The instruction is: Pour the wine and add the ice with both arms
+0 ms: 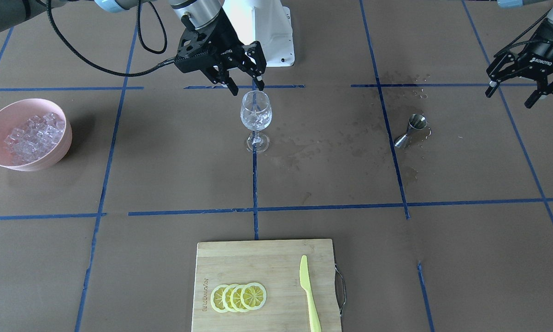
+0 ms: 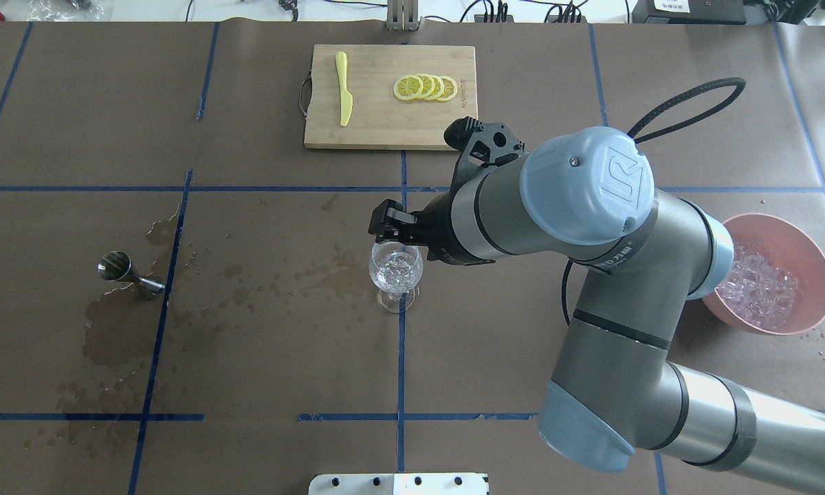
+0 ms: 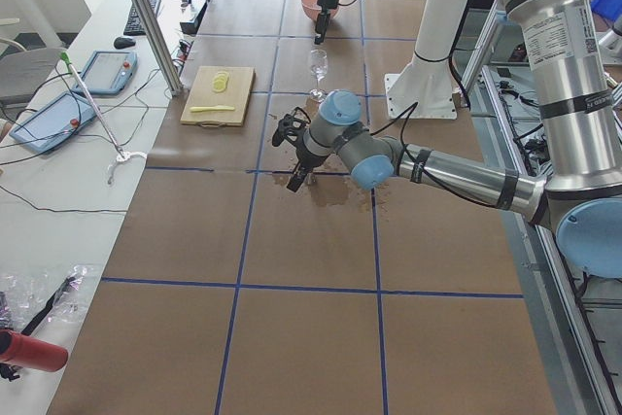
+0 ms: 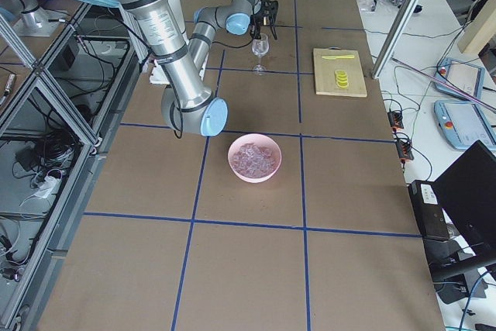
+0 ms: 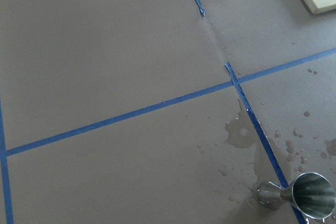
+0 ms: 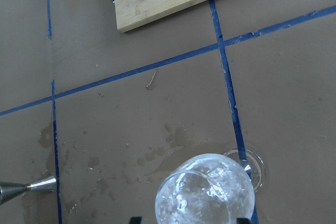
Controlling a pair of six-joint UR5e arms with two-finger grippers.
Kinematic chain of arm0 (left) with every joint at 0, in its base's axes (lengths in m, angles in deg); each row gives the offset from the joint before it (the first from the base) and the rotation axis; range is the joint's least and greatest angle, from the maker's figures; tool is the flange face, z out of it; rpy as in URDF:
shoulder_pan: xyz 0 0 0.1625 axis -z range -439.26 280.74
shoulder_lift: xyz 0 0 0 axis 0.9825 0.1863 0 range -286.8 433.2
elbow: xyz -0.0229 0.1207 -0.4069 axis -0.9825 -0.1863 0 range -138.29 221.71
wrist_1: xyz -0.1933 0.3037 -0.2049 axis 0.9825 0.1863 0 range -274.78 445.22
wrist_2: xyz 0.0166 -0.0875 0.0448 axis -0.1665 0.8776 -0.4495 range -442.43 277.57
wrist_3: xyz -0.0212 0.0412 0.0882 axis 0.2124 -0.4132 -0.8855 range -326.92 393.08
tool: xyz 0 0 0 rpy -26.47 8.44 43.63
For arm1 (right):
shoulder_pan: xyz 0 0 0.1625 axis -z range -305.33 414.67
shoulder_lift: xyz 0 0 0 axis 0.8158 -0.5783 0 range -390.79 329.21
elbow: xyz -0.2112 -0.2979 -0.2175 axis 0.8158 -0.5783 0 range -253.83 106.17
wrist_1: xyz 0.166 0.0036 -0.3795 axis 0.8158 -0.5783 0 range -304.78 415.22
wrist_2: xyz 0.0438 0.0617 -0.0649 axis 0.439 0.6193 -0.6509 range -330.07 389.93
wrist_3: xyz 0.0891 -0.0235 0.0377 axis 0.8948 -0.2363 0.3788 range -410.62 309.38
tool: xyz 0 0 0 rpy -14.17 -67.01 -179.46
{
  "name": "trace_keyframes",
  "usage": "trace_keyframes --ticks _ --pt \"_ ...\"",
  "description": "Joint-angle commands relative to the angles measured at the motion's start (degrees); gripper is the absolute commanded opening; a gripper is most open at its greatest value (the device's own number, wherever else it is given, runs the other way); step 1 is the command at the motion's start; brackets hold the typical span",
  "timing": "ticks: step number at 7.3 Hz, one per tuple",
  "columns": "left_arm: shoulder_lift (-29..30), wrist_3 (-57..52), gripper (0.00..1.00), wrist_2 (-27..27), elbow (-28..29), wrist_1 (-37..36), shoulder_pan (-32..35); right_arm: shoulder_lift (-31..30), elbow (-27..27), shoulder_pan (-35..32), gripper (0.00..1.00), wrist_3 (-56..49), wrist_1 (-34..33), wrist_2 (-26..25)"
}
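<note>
Exterior front-facing shows right gripper spread wide just above wine glass rim, left gripper even wider, well apart.

Two pincers are counted: the right pincer and the left pincer. On the tabletop are counted one wine glass, one pink bowl, one steel jigger, one cutting board, one yellow-green knife and four lemon slices. The ice cubes are too many to be counted.

Wine glass, seemingly holding ice, stands mid-table; bowl on robot's right, jigger left, cutting board beyond.
</note>
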Motion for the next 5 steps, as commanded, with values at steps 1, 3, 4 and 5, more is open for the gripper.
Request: trace_keyframes --ticks 1,3,4,5 --pt "0.2 0.0 1.0 0.0 0.1 -0.1 0.0 0.0 0.8 -1.0 1.0 0.0 -1.2 0.6" --pt "0.2 -4.0 1.0 0.3 2.5 -0.2 0.0 -0.8 4.7 -5.5 1.0 -3.0 -11.2 0.9" --pt "1.9 -8.2 1.0 0.3 4.2 -2.4 1.4 -1.1 4.8 -8.1 1.0 -8.1 -15.8 0.9" --pt "6.8 -11.3 1.0 0.3 5.1 -8.4 5.0 -1.3 5.0 -10.0 1.0 -13.9 -21.0 0.9"
